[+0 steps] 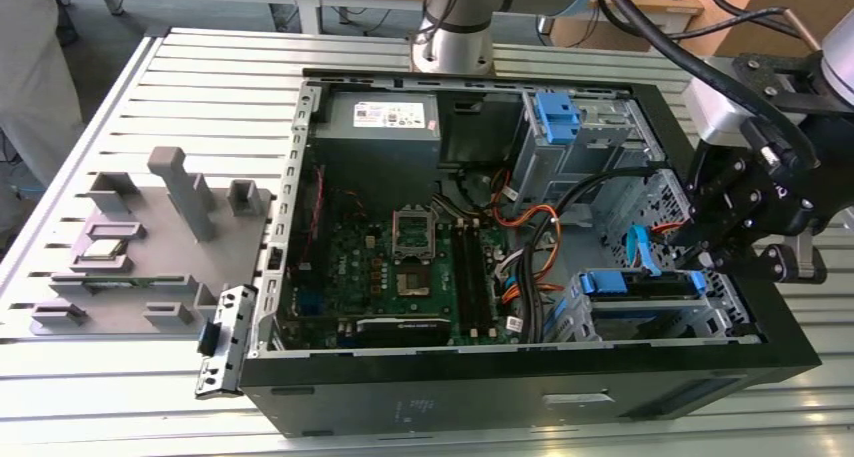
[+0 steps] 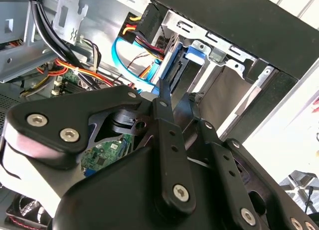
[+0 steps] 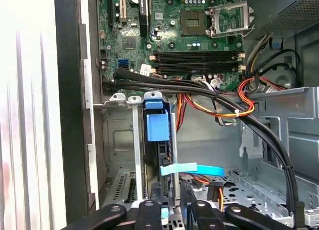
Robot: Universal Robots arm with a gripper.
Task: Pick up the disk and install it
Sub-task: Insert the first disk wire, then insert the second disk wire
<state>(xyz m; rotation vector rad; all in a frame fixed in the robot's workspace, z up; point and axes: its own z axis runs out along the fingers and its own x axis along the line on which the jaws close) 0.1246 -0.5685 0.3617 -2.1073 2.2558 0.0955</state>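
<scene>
An open black steel computer case lies on its side on a ribbed aluminium table, its green circuit board exposed. The robot's black, bolted-link gripper hangs over the case's edge on the exterior view's right, directly above the grey sheet-metal drive cage. The disk, a flat metal hard drive clipped in a blue plastic carrier frame, sits in that cage on edge; in the first wrist view its blue tab stands between thin upright steel rails, with the gripper just beside its near end. The jaws are partly open above the carrier and hold nothing.

Room is tight here: a bundle of black sleeved cables crosses above the cage, red, orange and yellow wires loop beside it, and a flat blue ribbon cable lies across the disk's near end. A second bay with a blue plastic latch stands at the case's far corner, near a grey power-supply box. A grey plastic fixture tray with upright posts rests on the table, well apart, on the exterior view's left.
</scene>
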